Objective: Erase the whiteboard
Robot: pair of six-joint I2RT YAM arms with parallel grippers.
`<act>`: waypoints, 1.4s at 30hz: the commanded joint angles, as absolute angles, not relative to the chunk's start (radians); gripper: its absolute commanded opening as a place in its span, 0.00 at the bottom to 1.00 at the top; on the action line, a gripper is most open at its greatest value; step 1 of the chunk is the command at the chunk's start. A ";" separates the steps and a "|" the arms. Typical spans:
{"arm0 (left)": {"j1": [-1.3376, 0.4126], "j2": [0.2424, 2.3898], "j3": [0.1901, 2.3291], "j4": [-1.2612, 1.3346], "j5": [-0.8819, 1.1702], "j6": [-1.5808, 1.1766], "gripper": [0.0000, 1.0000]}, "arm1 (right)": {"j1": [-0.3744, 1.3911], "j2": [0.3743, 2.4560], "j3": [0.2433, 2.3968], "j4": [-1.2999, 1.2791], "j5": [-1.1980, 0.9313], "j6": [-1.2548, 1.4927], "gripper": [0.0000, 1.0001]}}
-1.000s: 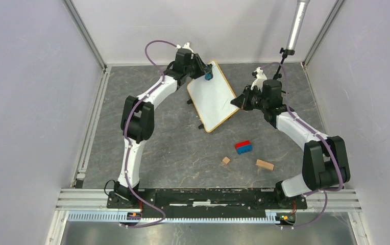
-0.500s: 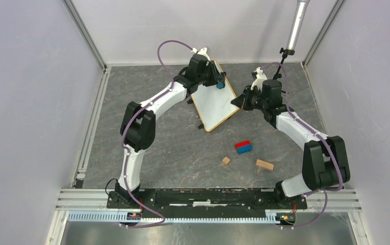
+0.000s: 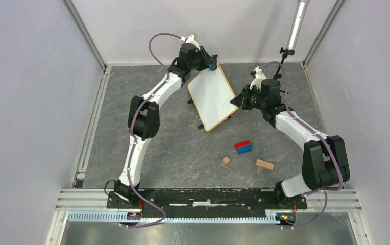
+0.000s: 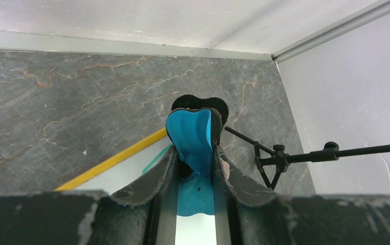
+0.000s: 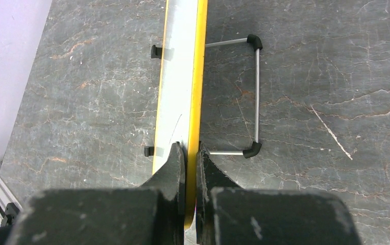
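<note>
One illegible green smear [image 4: 155, 160] on whiteboard [image 3: 211, 99]

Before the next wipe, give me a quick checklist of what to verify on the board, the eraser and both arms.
1. Eraser gripped in the left jaws: ok.
2. Right jaws clamped on the board edge: ok.
3. Eraser pressed against the board face: cannot tell; it sits at the far corner.
4. Board clean: not ok; a green mark shows beside the eraser.
5. Blocks apart from the board: ok.
</note>
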State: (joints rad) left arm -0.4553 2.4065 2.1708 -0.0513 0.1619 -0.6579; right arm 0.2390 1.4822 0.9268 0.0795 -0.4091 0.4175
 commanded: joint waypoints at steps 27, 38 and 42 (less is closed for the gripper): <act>-0.487 2.350 1.993 0.012 0.067 -0.681 0.11 | 0.304 1.474 0.948 0.066 -0.538 0.264 0.00; -0.512 2.431 2.140 -0.045 0.083 -0.684 0.12 | 0.305 1.472 0.950 0.063 -0.540 0.264 0.00; -0.466 2.415 2.012 -0.044 0.085 -0.727 0.11 | 0.305 1.473 0.949 0.064 -0.542 0.263 0.00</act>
State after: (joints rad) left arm -0.4835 2.3798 2.1113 0.0017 0.0555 -0.6983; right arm 0.2424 1.4822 0.9329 0.0643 -0.4057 0.4175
